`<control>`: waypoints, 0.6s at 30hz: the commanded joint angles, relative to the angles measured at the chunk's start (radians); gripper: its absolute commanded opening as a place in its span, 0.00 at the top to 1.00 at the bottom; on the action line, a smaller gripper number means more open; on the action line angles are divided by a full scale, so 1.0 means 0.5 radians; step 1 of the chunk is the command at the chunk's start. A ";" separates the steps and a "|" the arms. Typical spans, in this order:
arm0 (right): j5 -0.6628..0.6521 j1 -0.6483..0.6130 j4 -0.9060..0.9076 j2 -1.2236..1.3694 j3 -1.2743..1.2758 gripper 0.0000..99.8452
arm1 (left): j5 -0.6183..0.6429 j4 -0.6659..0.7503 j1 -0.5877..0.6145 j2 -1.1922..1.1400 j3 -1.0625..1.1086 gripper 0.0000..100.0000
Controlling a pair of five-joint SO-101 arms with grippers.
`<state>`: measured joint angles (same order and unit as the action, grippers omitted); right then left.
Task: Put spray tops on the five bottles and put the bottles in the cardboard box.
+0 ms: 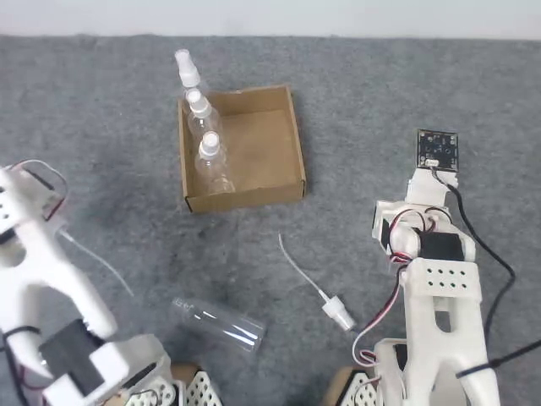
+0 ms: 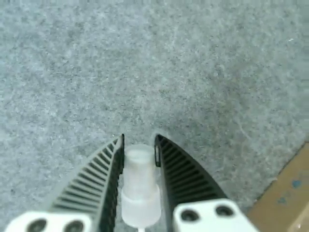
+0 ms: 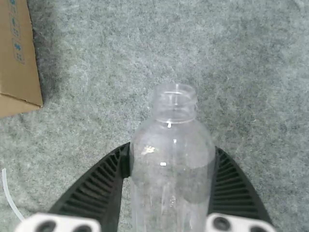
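Note:
My left gripper (image 2: 139,141) is shut on a white spray top (image 2: 140,188) above the grey carpet. Its thin tube (image 1: 95,262) trails from the left arm (image 1: 51,279). My right gripper (image 3: 172,150) is shut on a clear bottle (image 3: 172,159) with an open neck and no top. The cardboard box (image 1: 287,190) holds two topped bottles (image 1: 211,165) (image 1: 201,114). A third topped bottle (image 1: 188,72) stands at its back left corner; I cannot tell if it is inside. Another open bottle (image 1: 218,321) lies on the carpet, and a loose spray top (image 1: 338,311) lies to its right.
The right arm (image 1: 435,271) stands right of the box, with its cables around it. A corner of the box (image 3: 19,58) shows on the right wrist view, and an edge of the box (image 2: 289,193) on the left wrist view. Grey carpet (image 1: 380,101) covers the table.

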<state>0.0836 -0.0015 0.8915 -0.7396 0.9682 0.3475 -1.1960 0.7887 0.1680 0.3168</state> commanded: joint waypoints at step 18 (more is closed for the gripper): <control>0.003 0.020 -0.038 -0.075 -0.021 0.82 | 0.221 -0.049 -0.006 0.982 0.158 0.99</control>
<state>0.0836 -0.0015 0.8915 -0.7396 0.9682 0.4350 -1.2175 0.7917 0.6053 0.4074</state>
